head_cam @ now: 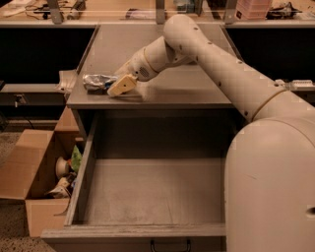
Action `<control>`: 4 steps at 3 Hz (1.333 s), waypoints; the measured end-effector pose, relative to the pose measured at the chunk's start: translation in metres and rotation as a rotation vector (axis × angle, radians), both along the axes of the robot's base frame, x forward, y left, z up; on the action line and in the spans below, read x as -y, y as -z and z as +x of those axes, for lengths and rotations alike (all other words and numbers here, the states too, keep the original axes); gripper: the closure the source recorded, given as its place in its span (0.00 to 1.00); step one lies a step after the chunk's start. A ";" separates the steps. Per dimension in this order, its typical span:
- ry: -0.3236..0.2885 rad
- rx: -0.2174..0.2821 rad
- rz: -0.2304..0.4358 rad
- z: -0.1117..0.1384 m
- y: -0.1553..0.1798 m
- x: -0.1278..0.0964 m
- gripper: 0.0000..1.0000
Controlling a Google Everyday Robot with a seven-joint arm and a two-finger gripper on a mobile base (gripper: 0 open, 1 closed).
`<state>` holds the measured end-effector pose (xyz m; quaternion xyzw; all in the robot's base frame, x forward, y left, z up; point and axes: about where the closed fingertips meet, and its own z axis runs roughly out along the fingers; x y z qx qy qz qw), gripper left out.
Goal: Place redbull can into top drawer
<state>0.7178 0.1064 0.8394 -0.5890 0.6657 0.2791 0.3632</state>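
Note:
The redbull can (96,81) is a slim shiny silver can with blue patches, lying on its side near the left front corner of the grey cabinet top (177,74). My gripper (117,86) reaches in from the right and sits right at the can's right end, low over the top. One cream fingertip (122,84) shows in front of the can. The top drawer (152,192) is pulled out below, wide and grey, with a flat bare bottom and a small dark handle (170,244) on its front.
A brown cardboard box (34,177) with several items stands on the floor left of the drawer. My arm (216,64) crosses the cabinet top from the right. My base (270,187) fills the right foreground. A cluttered bench (147,10) runs along the back.

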 end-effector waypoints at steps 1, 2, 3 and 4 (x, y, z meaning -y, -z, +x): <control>-0.006 -0.002 0.013 -0.002 0.002 -0.004 0.61; -0.010 0.000 0.031 -0.006 0.004 -0.004 0.85; 0.005 0.014 0.071 -0.015 0.001 0.004 1.00; 0.041 0.032 0.102 -0.029 -0.004 0.025 1.00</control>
